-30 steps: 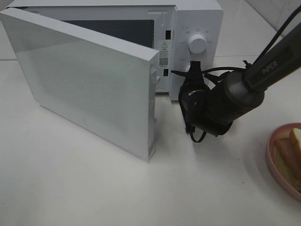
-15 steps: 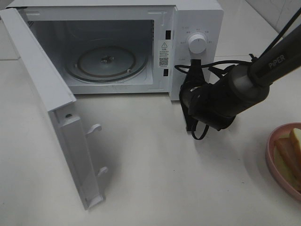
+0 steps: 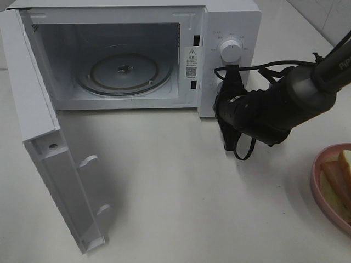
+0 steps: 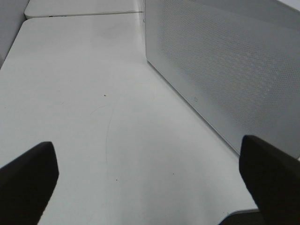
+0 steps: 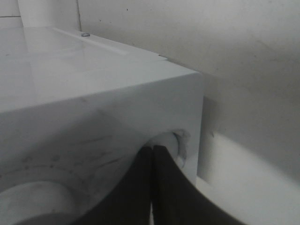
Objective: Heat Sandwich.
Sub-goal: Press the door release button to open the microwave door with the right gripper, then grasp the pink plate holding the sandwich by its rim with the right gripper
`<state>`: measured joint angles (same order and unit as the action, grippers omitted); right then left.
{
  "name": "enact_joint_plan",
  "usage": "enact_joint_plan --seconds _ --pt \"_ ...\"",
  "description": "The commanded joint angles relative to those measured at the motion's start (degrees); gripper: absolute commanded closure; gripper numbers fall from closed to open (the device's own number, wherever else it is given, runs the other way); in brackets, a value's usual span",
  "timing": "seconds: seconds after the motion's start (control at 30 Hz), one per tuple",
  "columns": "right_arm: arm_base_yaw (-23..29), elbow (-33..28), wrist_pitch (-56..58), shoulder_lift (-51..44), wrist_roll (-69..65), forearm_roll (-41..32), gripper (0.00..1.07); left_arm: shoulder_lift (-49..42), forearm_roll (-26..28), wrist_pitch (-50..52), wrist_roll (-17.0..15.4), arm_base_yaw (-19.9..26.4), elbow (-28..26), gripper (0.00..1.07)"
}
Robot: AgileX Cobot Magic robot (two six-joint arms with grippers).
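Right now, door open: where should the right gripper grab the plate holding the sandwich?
Likely its raised rim: pinch the pink plate over the edge facing the microwave, coming from above. That edge is bare; the sandwich sits further in.

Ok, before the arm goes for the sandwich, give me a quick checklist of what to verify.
1. White microwave door wide open: ok.
2. Round glass turntable bare: ok.
3. Right fingers clear of the microwave's control panel: not ok; shut, tips at its lower round button.
4. Left fingers open, nothing between them: ok.
5. Pale yellow sandwich whole on the round pink plate: cannot tell; cut off by the high view's edge.
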<state>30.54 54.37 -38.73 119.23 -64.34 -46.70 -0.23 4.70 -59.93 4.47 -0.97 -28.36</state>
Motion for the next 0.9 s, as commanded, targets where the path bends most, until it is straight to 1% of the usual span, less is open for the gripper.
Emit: enact_joint_plan --seconds 0.03,0.3,0.57,0.63,0.67,0.73,0.83,0.87,0.9 --pt "-0.3 -1.8 -1.1 -3.4 1.6 2.2 1.07 -1.3 0.5 0.5 -0.2 0.0 0.2 0.09" --pt "-0.3 -4.7 4.0 -6.6 3.3 2.4 1.07 -1.3 0.5 0.5 -0.2 0.0 0.2 0.09" --pt "-0.3 -8.1 10.4 -11.9 10.0 2.3 1.07 -1.3 0.5 0.5 -0.2 0.0 0.2 0.09" --pt "-0.3 -9.0 11.7 -13.6 12.6 2.3 1.07 -1.3 0.5 0.5 -0.2 0.0 0.2 0.09" --pt "-0.3 -9.9 14.1 -15.6 16.6 2.4 1.07 -1.3 0.5 0.5 -0.2 0.0 0.2 0.09" --pt "-0.4 -10.3 15.7 -16.4 18.4 2.4 1.07 -1.3 0.5 0.5 -0.2 0.0 0.2 0.09" --pt "-0.5 -11.2 21.7 -19.9 28.5 3.1 1.07 -1.3 0.5 0.5 -0.2 0.0 0.2 0.09" --pt "-0.5 -11.2 21.7 -19.9 28.5 3.1 1.07 -1.3 0.5 0.5 -0.2 0.0 0.2 0.09" --pt "-0.5 -11.2 23.2 -20.6 31.4 3.8 1.07 -1.3 0.5 0.5 -0.2 0.0 0.2 0.09"
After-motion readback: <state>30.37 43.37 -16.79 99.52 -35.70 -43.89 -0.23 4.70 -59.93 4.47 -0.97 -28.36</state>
